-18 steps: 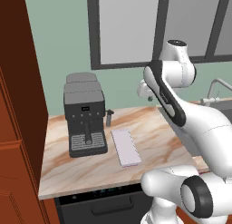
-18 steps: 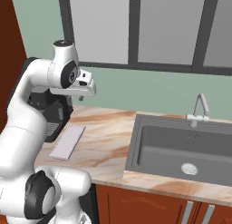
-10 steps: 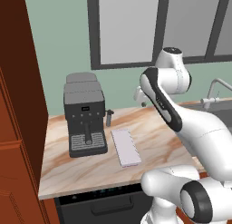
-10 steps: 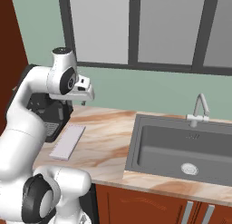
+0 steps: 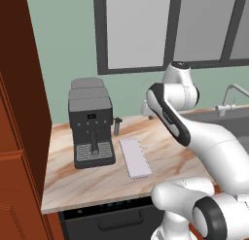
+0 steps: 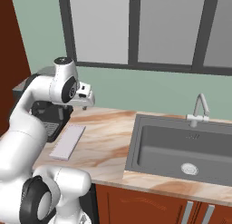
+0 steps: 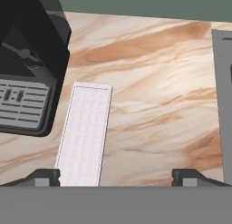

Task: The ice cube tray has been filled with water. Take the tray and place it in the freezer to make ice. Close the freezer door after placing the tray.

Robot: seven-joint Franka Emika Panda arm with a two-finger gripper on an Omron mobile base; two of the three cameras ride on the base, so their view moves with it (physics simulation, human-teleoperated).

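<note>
**Sizing up the tray before the reach**

Lying flat on the marble table, the ice cube tray (image 5: 134, 157) sits just beside the black coffee machine (image 5: 91, 121), its long side running alongside the machine's drip grate, nothing resting on it. From my hand camera it shows as a thin pale strip with a faint grid (image 7: 84, 133), off to the left of my line of sight.

I judge it light but awkward — thin, probably a bit flexible, and filled with water, so any tilt would likely spill. Its low profile leaves little edge to catch; I would take it across the narrow width, near the middle of its length, and keep it level.

My pincer (image 7: 116, 175) is spread wide, holding nothing, its two dark tips well apart and high above the table. It hangs from my wrist (image 6: 84, 95) between the coffee machine and the sink (image 6: 181, 146) — above the tray, not over its centre.
</note>
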